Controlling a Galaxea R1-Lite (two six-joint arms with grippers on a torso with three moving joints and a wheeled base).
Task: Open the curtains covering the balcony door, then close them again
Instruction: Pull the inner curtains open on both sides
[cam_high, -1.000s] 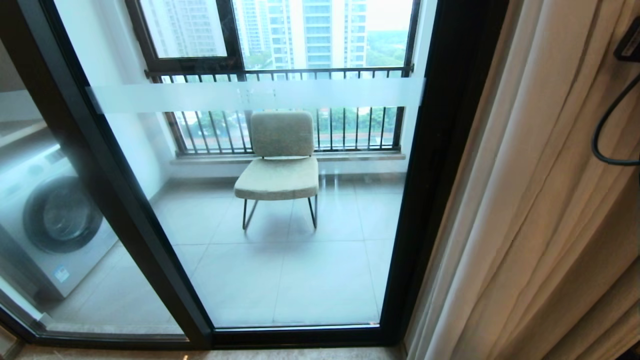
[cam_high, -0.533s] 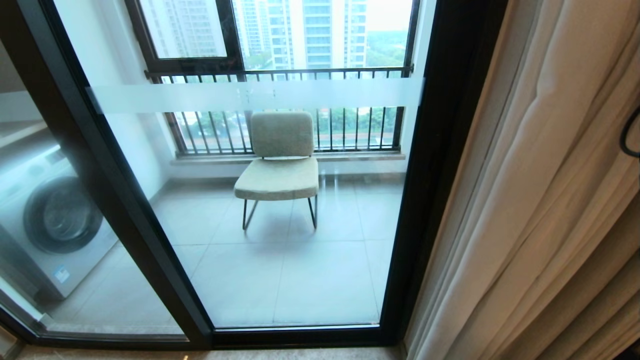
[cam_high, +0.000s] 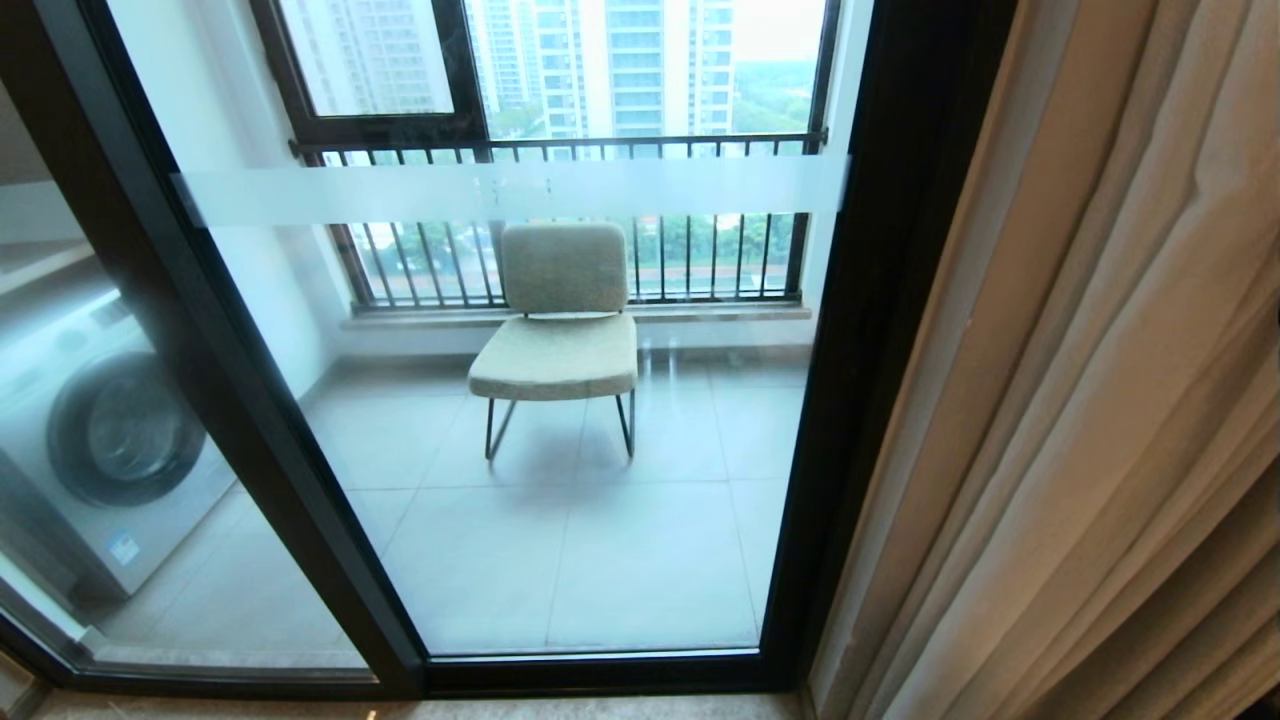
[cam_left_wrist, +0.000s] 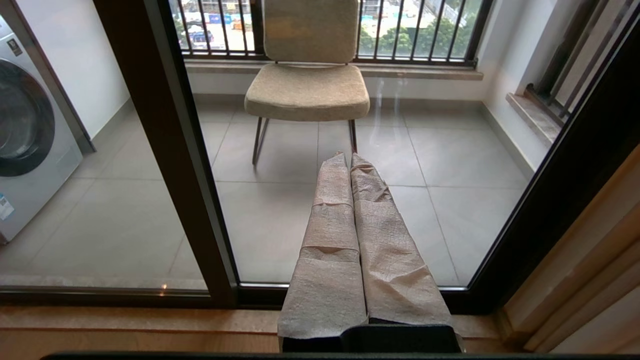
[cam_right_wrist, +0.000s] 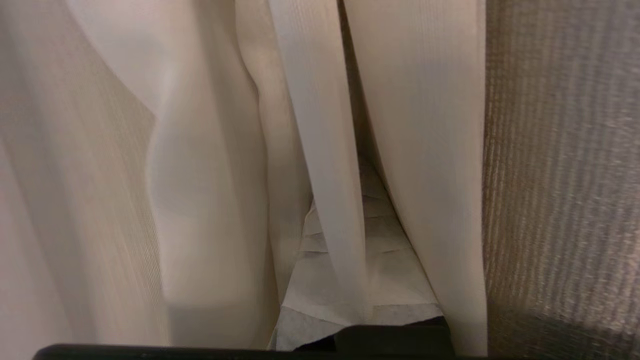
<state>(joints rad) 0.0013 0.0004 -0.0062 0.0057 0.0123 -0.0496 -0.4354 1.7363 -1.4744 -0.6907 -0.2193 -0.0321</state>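
Nowhere readable writing; right gripper (cam_right_wrist: 350, 280) closed on a curtain fold, buried among curtains (cam_right_wrist: 200, 150) mid-frame; left gripper (cam_left_wrist: 350, 162) closed, empty, facing balcony door (cam_left_wrist: 165, 150).

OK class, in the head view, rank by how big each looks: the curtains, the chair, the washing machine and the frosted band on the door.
1. curtains, largest by far, though nearest the camera
2. washing machine, partly cut off
3. chair and frosted band: too alike to rank
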